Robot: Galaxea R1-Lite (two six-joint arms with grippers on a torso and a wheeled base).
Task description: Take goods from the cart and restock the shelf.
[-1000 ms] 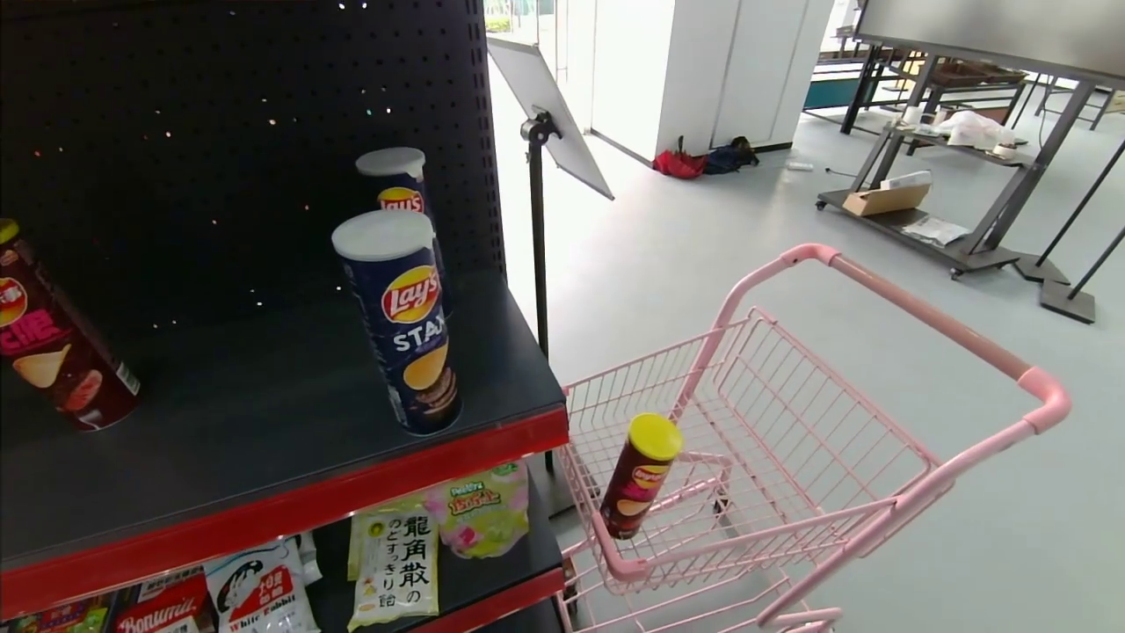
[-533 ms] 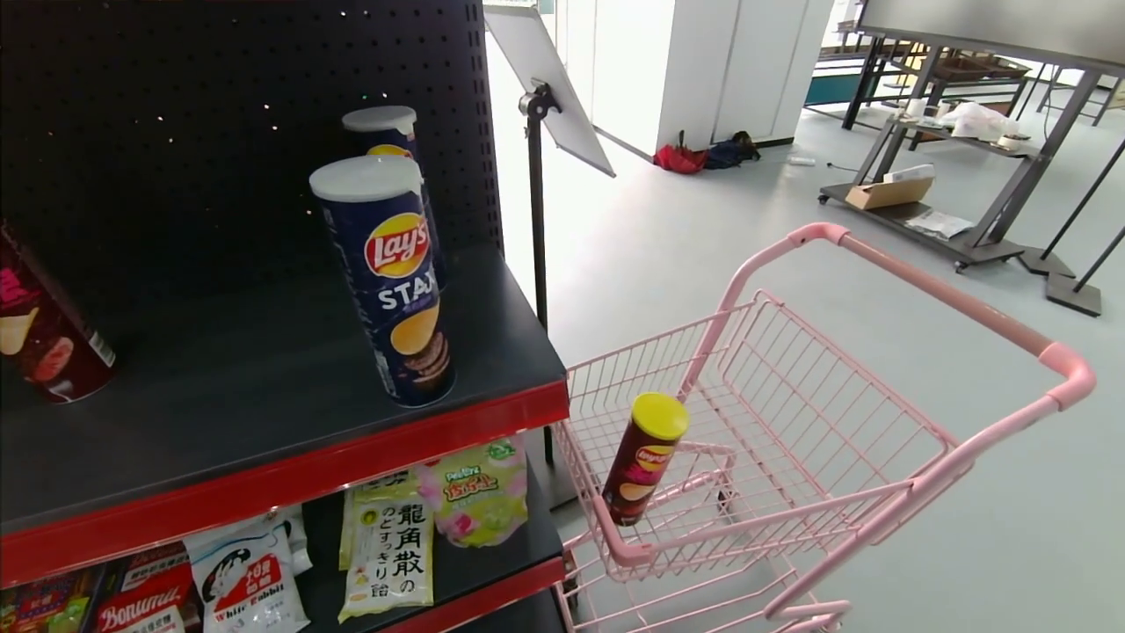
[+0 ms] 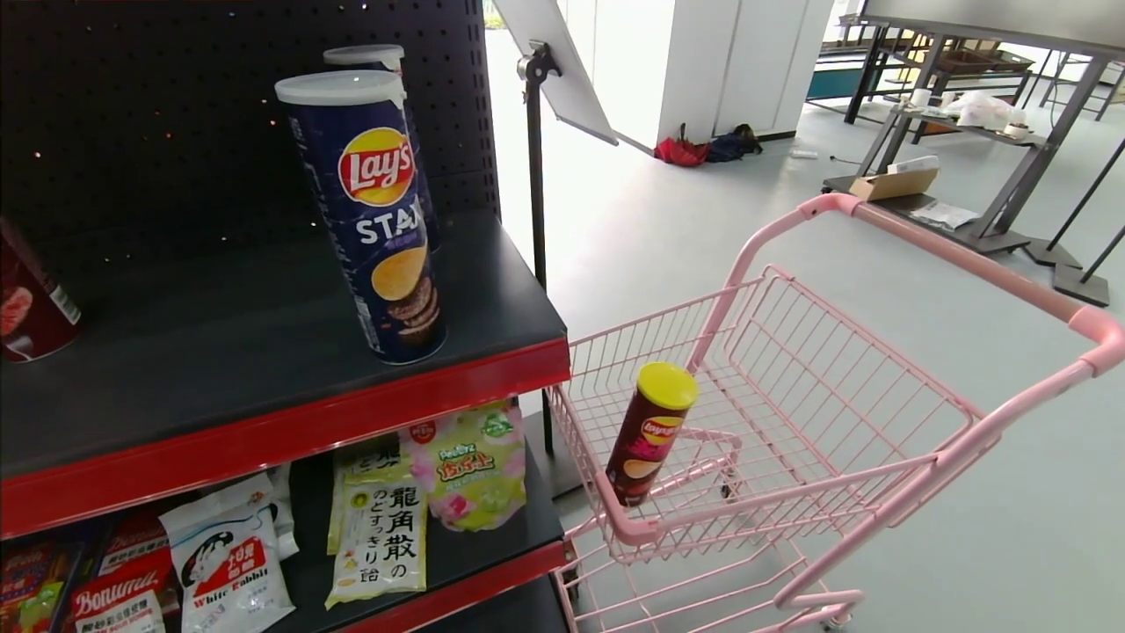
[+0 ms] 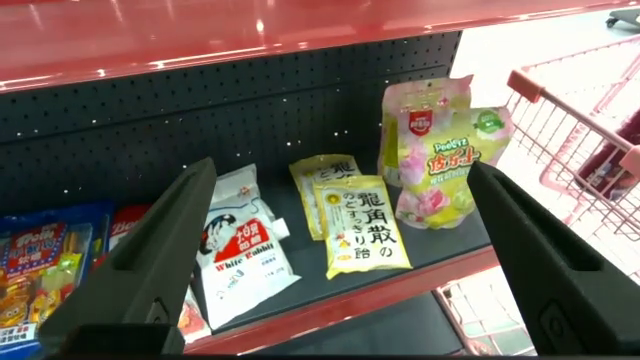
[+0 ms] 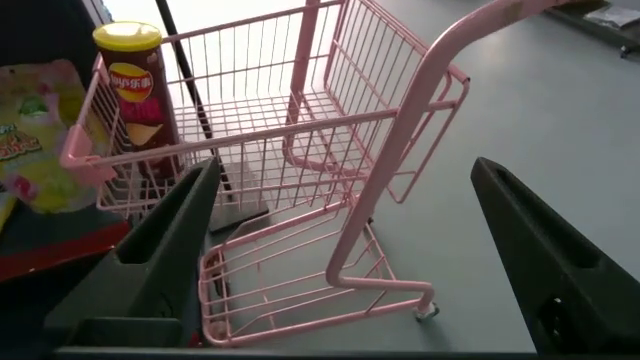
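A maroon chip can with a yellow lid leans upright in the front left corner of the pink cart. On the black top shelf stand two blue chip cans, one near the edge and one behind it, with a maroon can at the far left. My left gripper is open and faces the lower shelf's snack bags. My right gripper is open, low beside the cart, and the maroon can stands off to one side beyond it.
Snack bags lie on the lower shelf under the red edge. A sign stand rises between shelf and cart. Metal racks stand at the far right, with open grey floor around the cart.
The whole head picture has shifted: the camera has moved, so the shelf cans sit higher and larger and the cart nearer. None of the goods has moved.
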